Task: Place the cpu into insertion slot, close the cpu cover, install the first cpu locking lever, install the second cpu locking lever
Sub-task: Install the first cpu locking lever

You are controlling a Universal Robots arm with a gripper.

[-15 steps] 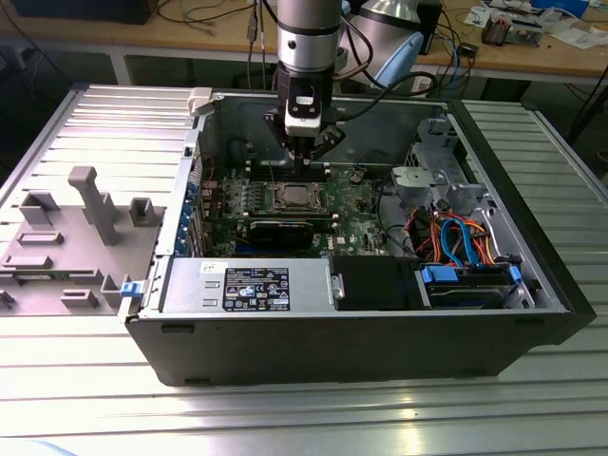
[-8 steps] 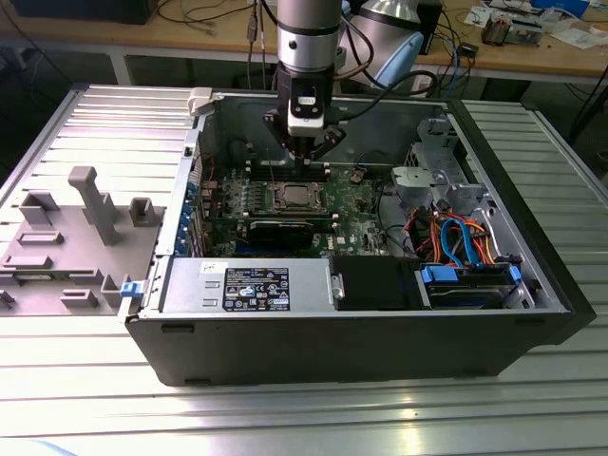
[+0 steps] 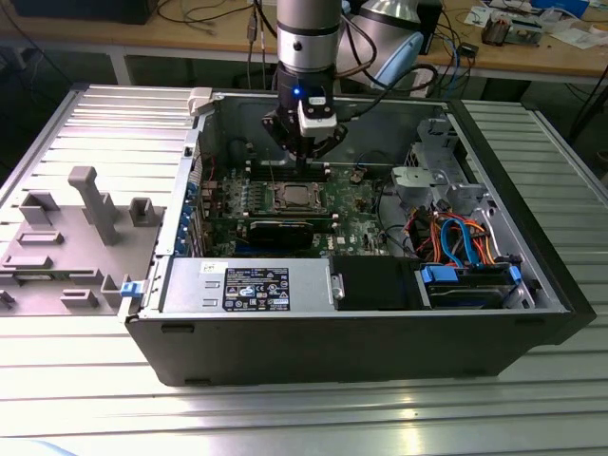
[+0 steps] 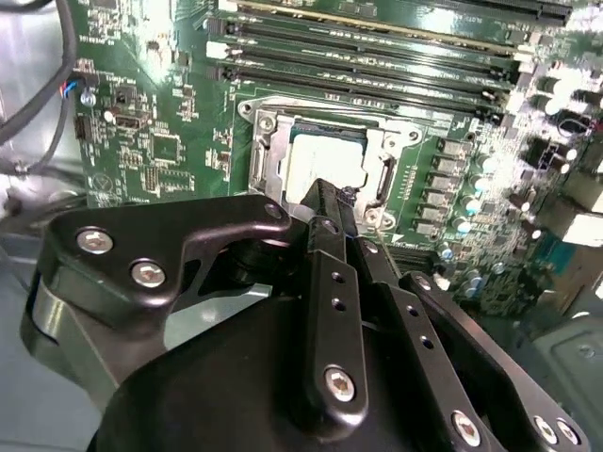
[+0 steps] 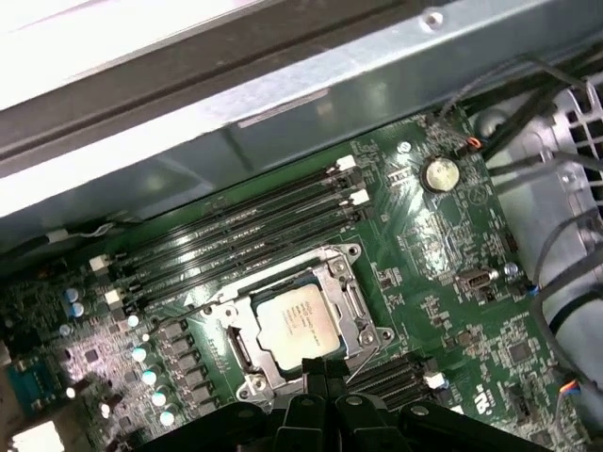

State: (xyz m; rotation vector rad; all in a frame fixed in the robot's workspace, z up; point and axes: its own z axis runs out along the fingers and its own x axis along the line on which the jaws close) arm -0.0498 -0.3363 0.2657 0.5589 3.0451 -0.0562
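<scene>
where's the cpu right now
In the first wrist view, the cpu sits in the insertion slot on the green motherboard, beside the long black memory slots, with the gripper close by its edge.

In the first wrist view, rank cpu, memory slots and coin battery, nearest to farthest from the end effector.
1. cpu, in the insertion slot by the end effector.
2. memory slots, beside that slot.
3. coin battery, by the case wall.
</scene>
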